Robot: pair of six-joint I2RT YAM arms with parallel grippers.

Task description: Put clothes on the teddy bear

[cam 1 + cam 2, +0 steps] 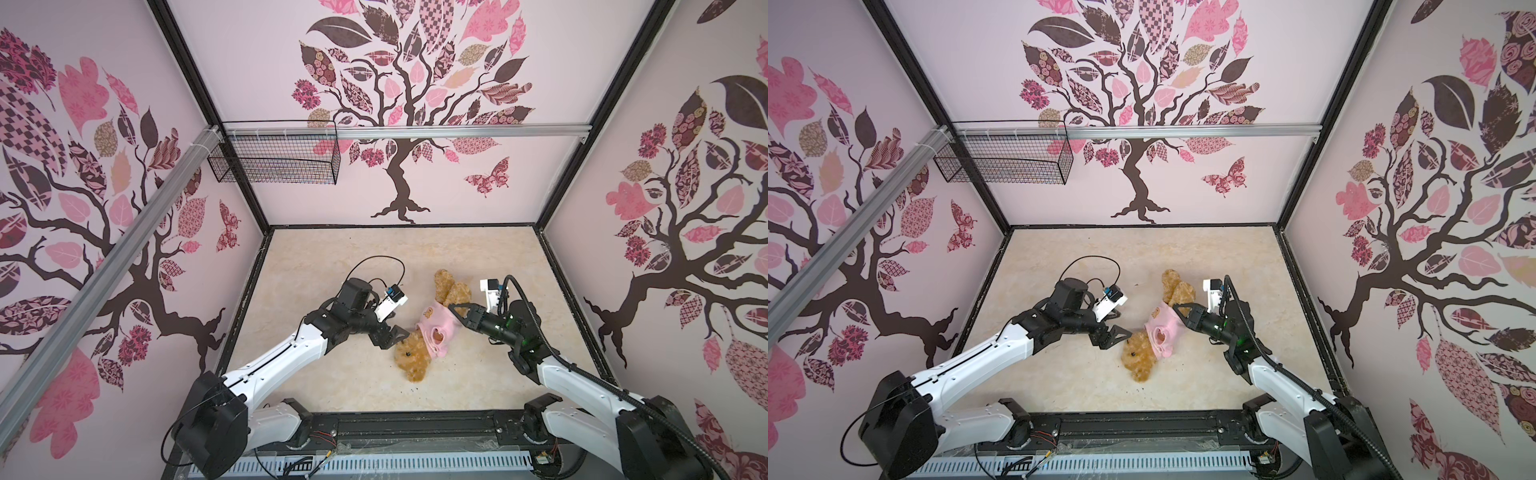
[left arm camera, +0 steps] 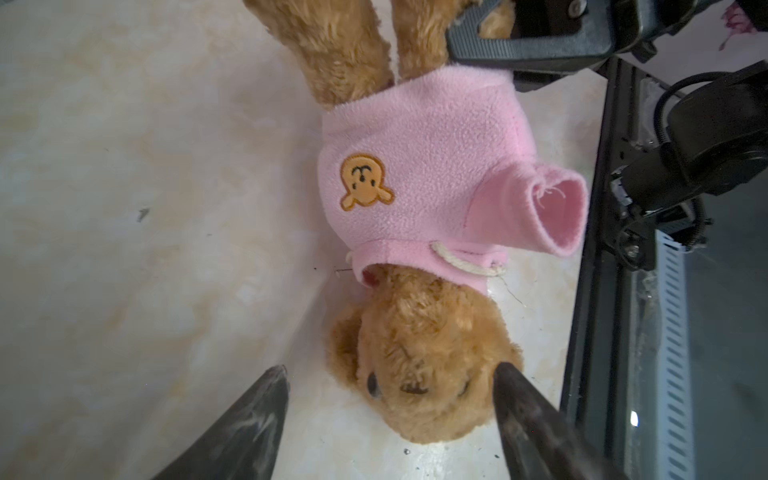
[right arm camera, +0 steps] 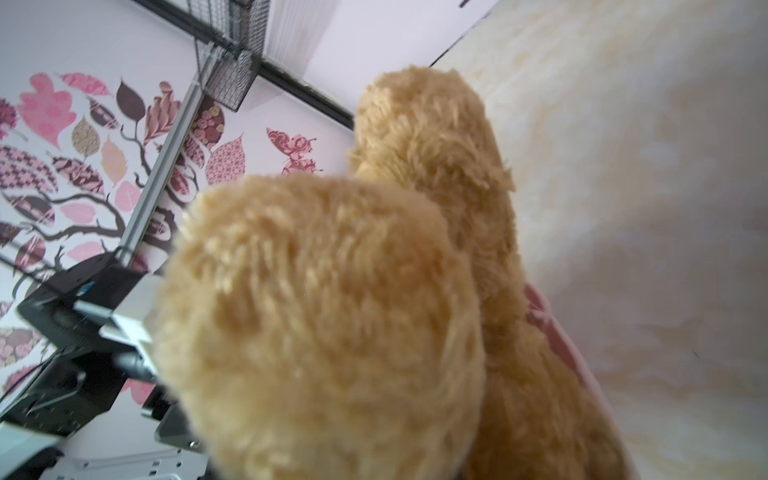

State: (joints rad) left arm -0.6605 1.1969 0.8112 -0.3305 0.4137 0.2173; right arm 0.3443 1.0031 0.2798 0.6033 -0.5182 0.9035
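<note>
Where left gripper point(image 1: 399, 340) gapes, teddy bear's head point(image 1: 415, 354) lies.

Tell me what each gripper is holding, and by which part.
The left gripper is open around the head of the teddy bear, holding nothing. The right gripper sits at the hem of the pink shirt by the legs; whether it grips cannot be told.

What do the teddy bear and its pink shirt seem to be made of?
The teddy bear looks like plush, probably synthetic: shaggy golden-brown tufts, matte. The pink shirt looks like fleece: short fuzzy nap, soft matte surface, with a stitched-looking orange emblem.
</note>
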